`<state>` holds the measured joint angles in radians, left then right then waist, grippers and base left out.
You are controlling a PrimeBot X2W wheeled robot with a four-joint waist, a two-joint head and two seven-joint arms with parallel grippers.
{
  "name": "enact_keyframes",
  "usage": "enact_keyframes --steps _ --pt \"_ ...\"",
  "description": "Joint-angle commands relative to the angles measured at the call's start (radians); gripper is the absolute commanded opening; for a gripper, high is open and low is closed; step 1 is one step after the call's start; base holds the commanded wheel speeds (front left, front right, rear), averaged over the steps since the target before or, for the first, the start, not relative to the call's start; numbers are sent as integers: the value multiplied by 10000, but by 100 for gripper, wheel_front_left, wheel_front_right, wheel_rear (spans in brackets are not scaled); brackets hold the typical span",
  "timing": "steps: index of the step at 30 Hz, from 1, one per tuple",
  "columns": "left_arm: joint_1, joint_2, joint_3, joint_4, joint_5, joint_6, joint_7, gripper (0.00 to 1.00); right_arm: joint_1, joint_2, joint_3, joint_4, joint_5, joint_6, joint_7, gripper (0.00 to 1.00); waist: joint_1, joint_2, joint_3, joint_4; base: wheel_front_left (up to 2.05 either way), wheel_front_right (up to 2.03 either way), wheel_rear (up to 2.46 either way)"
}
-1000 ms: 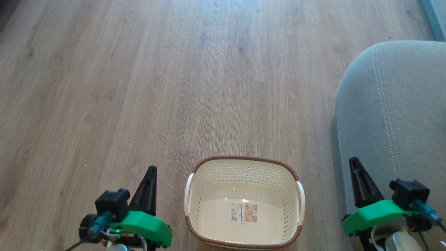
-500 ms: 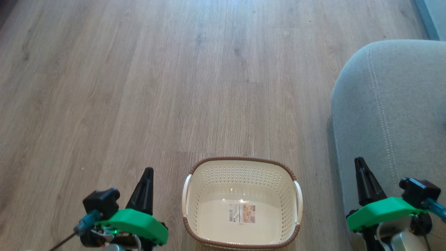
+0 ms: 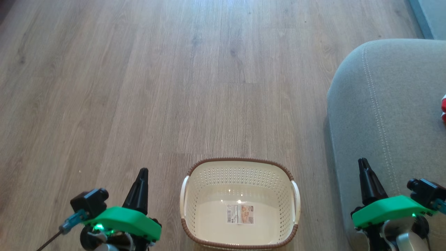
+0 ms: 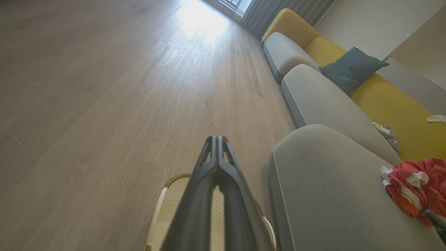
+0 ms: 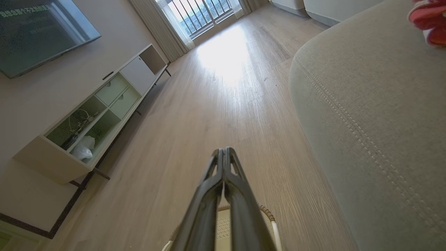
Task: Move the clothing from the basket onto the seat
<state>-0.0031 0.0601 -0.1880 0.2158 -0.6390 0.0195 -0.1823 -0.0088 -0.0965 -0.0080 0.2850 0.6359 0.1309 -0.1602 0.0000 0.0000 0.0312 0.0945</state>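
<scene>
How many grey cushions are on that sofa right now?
3. The seat, nearest, beside the basket, carries the red clothing. A second grey cushion lies beyond it, and a third grey cushion farthest, by the curtains. More may be hidden outside the frame.

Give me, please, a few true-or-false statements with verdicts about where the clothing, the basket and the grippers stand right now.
1. The basket holds nothing but its label sticker. True.
2. The clothing lies on the floor beside the basket. False: the red clothing lies on the seat.
3. The left gripper and the right gripper are both shut and empty. True.
4. The basket stands on the seat. False: it stands on the wooden floor, beside the seat.
</scene>
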Motion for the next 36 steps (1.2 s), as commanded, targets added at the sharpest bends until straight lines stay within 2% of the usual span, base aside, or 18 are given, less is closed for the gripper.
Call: enact_keyframes --steps 1,36 --pt "-556 111 278 -242 -344 -109 96 0 -472 -2 -68 -347 330 0 107 0 0 0 -6 -20 0 0 0" --pt "-721 187 1104 -59 -4087 -639 1009 0 -670 173 -447 -369 3906 -1 1109 0 0 0 -110 -372 0 0 0"
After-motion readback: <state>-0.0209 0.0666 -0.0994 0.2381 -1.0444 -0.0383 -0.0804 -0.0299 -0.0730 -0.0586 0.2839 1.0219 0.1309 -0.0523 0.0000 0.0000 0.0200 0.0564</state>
